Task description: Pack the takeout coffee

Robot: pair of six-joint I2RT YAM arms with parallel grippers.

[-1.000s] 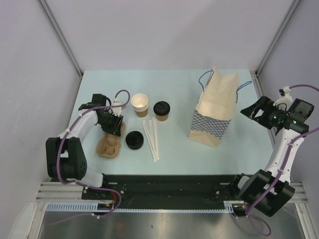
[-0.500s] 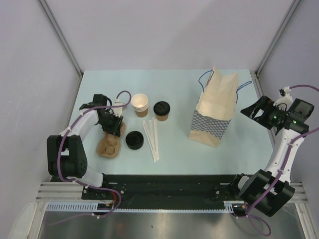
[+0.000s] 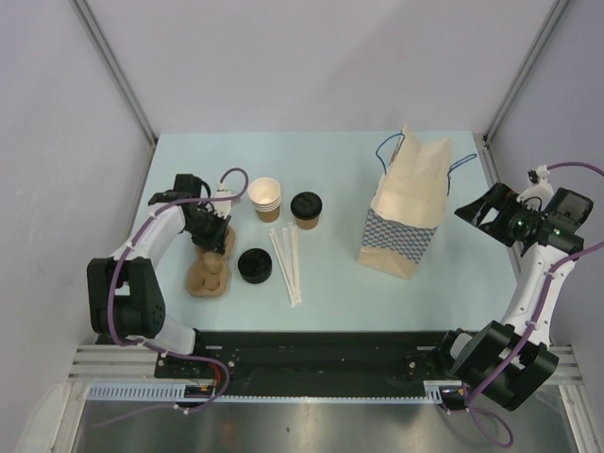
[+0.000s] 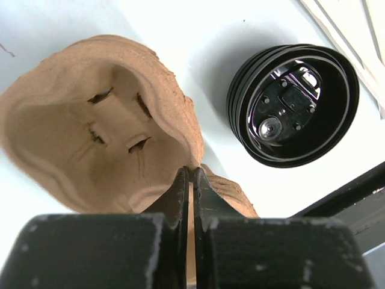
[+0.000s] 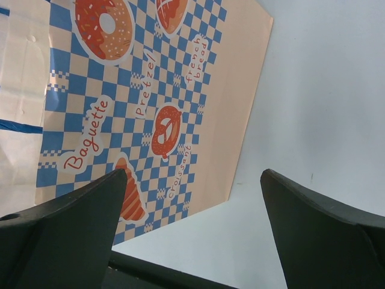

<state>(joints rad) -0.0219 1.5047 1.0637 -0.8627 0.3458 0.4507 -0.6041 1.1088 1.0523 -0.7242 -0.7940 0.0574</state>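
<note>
At the 9 o'clock side of the counter (image 3: 330, 151), your left tool (image 3: 215, 243) is pinched together on the thin rim of one moulded pulp cup carrier (image 3: 206, 276). The left wrist view shows the two fingers (image 4: 180, 192) meeting on that rough, fibrous brown wall, beside a rounded well with small slits in its floor.

At 3 o'clock of the carrier sits a short stack of glossy black round lids (image 3: 254, 265), ribbed at the edge; you cannot count them for sure. At 12 o'clock of those lids stands one nested stack of lidless tan paper cups (image 3: 266, 199), white inside.

Just beside that stack, at its 3 o'clock, stands the takeout coffee (image 3: 306, 209): a single tan paper cup, upright, capped with a round black lid, untouched by either tool.

At 6 o'clock of the coffee lie what look like three slim white paper-wrapped sticks (image 3: 287, 264), side by side.

Farther toward 3 o'clock, well apart from the coffee, one kraft paper bag (image 3: 408, 203) with blue cord handles stands upright, printed with blue checks and pastries.

At the far 3 o'clock edge, your right tool (image 3: 489, 213) hangs above the counter with its dark fingers (image 5: 66, 229) spread wide, holding nothing.
</note>
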